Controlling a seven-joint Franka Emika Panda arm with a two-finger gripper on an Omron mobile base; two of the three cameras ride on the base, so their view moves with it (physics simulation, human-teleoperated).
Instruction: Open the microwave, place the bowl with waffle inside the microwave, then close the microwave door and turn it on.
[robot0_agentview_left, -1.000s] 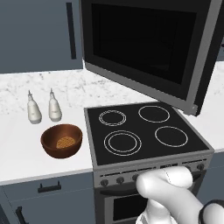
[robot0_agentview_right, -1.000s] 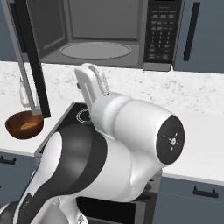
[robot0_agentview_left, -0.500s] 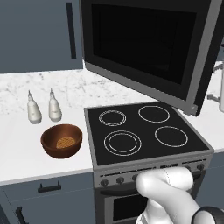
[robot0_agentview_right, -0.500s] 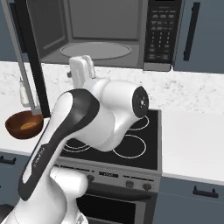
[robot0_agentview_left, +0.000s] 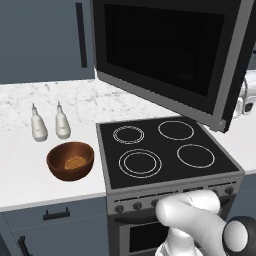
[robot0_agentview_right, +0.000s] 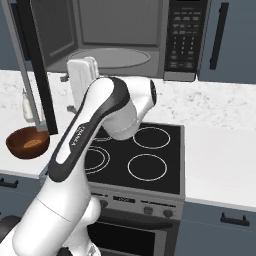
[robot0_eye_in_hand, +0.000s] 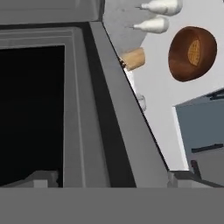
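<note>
Bowl (robot0_agentview_left: 70, 161), waffle (robot0_agentview_left: 74, 163) inside: on the counter, lower left of my left base view, beside the stove (robot0_agentview_left: 160, 155). In my hand view it sits upper right, past the swung-out microwave door (robot0_eye_in_hand: 109, 127). Arm raised, hand by the door edge; jaws wide, holding nothing.

The table (robot0_agentview_left: 20, 185) is a white marbled top running along the wall, split by the black stove (robot0_agentview_left: 165, 150) set into it. On its left stretch, near the front edge, sits the bowl (robot0_agentview_left: 70, 160) with the waffle (robot0_agentview_left: 74, 162) in it. Just behind the bowl, toward the wall, two small white bottles (robot0_agentview_left: 49, 123) stand upright side by side, close together.
</note>
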